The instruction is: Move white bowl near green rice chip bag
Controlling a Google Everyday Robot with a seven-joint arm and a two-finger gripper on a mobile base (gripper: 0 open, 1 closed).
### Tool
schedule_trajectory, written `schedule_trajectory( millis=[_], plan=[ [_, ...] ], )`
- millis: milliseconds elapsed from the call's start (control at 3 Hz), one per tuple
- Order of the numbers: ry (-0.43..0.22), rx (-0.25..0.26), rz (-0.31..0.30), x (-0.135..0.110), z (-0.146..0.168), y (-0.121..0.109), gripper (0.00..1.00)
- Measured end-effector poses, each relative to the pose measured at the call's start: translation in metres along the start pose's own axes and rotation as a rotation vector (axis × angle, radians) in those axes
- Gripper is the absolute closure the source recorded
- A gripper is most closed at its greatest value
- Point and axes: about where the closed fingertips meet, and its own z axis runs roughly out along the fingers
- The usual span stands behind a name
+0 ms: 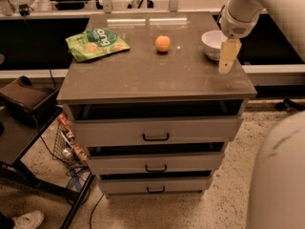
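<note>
White bowl (212,42) sits just left of the gripper (227,57) and a bit behind it. The green rice chip bag (96,43) lies far off to the gripper's left, past the orange fruit (162,43). I cannot tell if the gripper is spread or pinched.

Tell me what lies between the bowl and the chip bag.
Camera view: only the orange sits between bowl and bag; the gripper hangs beside the bowl, opposite the bag.
</note>
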Motion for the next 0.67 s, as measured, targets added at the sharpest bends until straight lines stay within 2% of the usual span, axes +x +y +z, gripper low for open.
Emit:
schedule_trajectory(
  millis=[333,667],
  plan=[
    [0.01,-0.014,0.014,0.007,0.022,-0.009,0.0],
    [0.022,-0.037,0.043,0.021,0.039,-0.012,0.18]
  ],
)
